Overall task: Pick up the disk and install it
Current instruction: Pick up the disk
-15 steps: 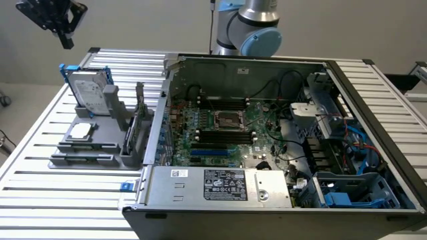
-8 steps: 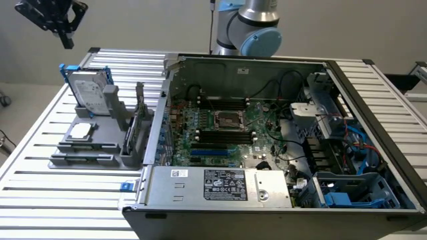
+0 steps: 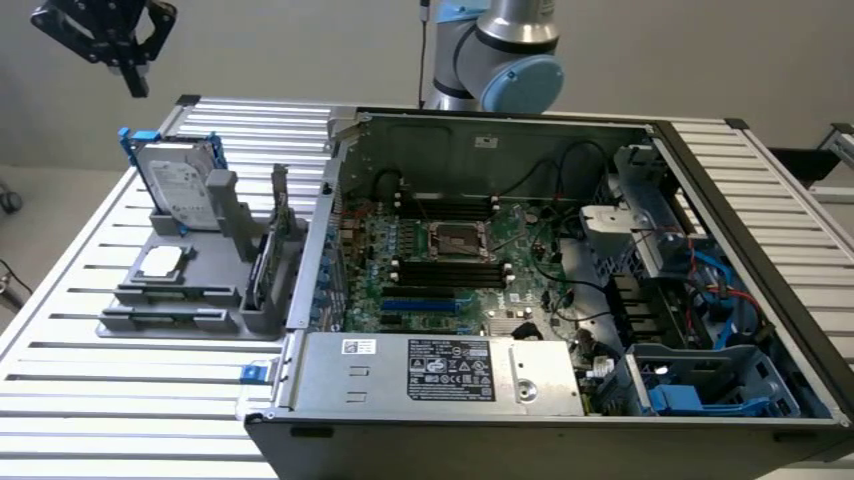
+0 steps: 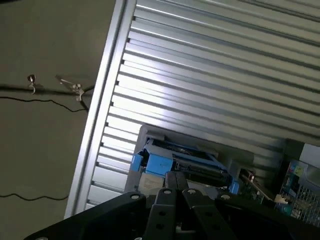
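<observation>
The disk (image 3: 182,186), a silver-grey drive with a white label in a blue carrier, leans upright in the grey holder (image 3: 200,290) at the exterior view's left. My gripper (image 3: 135,80) hangs well above it, a little further back, shut with nothing between its fingers. In the wrist view the closed fingertips (image 4: 176,180) point down toward the disk's blue carrier edge (image 4: 172,161), with a clear gap between them.
An open computer case (image 3: 561,280) with motherboard and power supply (image 3: 434,370) lies to the exterior view's right of the holder. Blue drive bays (image 3: 694,395) sit in its near right corner. A silver chip (image 3: 160,262) and a dark upright card (image 3: 278,225) share the holder. The slatted table edge (image 4: 100,100) drops to the floor.
</observation>
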You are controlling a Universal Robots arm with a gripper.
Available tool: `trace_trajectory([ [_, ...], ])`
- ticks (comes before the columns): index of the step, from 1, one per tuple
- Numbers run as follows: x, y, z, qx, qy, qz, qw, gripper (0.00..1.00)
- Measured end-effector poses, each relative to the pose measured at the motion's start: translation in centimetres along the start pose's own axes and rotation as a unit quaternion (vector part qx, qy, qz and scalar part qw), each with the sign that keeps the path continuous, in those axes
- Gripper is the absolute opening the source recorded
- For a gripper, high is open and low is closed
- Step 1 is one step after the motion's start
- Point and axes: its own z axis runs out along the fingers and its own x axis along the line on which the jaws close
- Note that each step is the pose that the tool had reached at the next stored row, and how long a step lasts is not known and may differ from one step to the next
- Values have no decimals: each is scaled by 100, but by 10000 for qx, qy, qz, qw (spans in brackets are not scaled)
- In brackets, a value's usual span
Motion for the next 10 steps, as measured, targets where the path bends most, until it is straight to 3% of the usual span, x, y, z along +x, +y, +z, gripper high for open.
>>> trace_trajectory([
  [6, 0, 0, 6, -93, -27, -487, 9988, 11],
  [10, 0, 0, 6, -93, -23, -850, 9963, 11],
])
